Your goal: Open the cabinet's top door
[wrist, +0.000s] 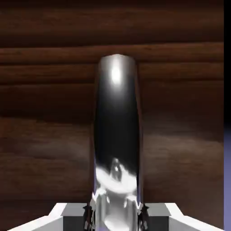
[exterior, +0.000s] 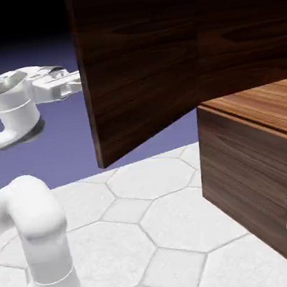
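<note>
I had the gripper (wrist: 116, 215) clamped on the handle (wrist: 116, 131) to pull. The top door (exterior: 139, 69), upper centre, stood swung out from the cabinet (exterior: 253, 175).

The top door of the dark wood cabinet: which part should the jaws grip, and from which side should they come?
Grip the curved silver metal handle on the large dark wood-grain top door, coming straight at the door's face. The handle stands out from the flat panel as a narrow bar, so the jaws fit on either side of it. The white two-finger gripper sits this way now.
</note>
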Tool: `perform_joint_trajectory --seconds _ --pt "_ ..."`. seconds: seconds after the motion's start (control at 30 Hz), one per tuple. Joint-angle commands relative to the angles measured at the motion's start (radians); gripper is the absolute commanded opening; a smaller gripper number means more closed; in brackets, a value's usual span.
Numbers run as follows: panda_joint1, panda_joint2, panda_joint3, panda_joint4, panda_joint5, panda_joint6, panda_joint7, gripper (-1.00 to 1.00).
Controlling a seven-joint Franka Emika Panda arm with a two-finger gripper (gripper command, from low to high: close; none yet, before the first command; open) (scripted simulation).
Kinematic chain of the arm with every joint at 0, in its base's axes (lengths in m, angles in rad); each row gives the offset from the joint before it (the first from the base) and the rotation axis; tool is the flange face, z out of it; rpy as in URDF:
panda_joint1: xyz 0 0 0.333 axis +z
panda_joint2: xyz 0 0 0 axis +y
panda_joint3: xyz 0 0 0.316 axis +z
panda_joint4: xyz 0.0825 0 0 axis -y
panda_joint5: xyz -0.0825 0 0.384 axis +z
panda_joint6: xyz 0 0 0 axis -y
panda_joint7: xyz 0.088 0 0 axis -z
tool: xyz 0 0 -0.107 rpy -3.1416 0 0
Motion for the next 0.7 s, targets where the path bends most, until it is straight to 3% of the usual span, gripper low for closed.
perform_joint_trajectory --seconds 0.0,0.63,0.67 --pt "-0.019 0.014 0.036 0.029 0.028 -0.035 0.002 -1.00" --pt "-0.587 0.151 0.499 0.708 0.314 -0.590 -0.052 -1.00" --pt "-0.587 0.151 0.499 0.708 0.314 -0.590 -0.052 1.00"
